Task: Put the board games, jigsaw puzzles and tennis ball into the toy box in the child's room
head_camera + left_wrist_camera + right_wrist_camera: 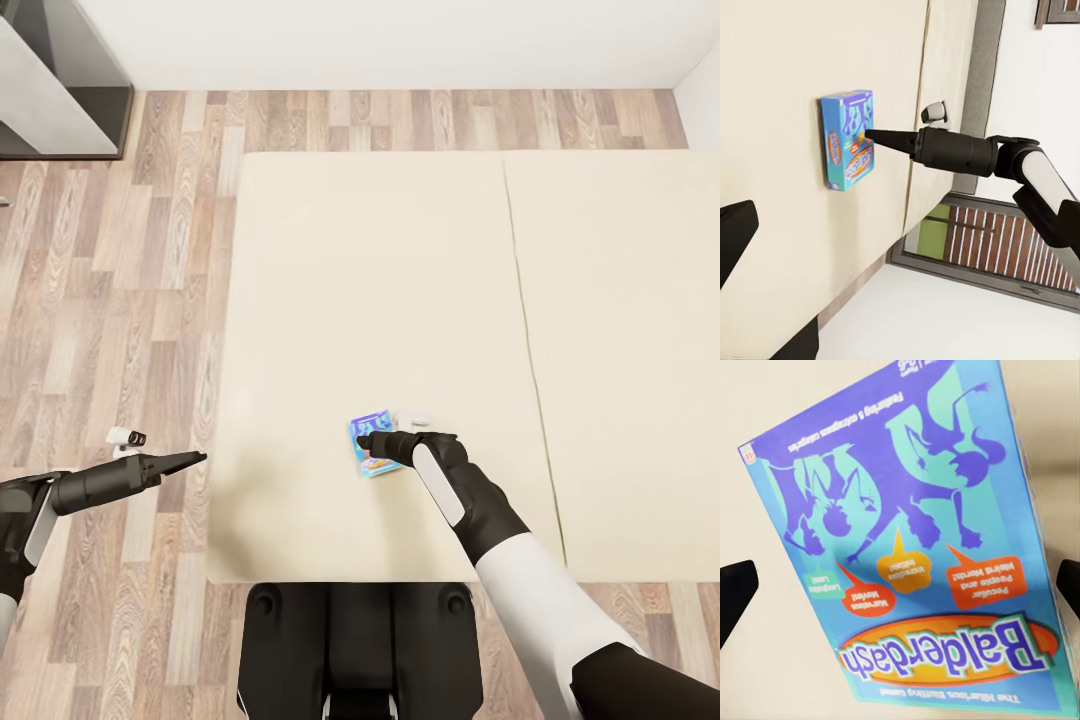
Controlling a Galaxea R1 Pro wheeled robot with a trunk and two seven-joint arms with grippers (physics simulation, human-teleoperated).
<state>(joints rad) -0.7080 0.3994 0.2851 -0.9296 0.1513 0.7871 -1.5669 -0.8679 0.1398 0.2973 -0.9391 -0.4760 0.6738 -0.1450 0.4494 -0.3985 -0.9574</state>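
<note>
A cream bed (380, 300) takes the middle of the head view, with wood floor (120, 300) on its left side and a white wall along the top. 1 board game (372, 446), a blue Balderdash box, lies flat on the bed in the lower centre of the frame. The right gripper (366, 440) is directly above it. In the right wrist view the box (915, 547) sits between the 2 dark fingers (735, 589), which are spread wide at both edges, so this claw is open and holds nothing. The left gripper (195, 459) hangs over the floor at the lower left; it is open.

I judge the task is at an early stage: this game is not yet picked up. I count only 1 game here.
</note>
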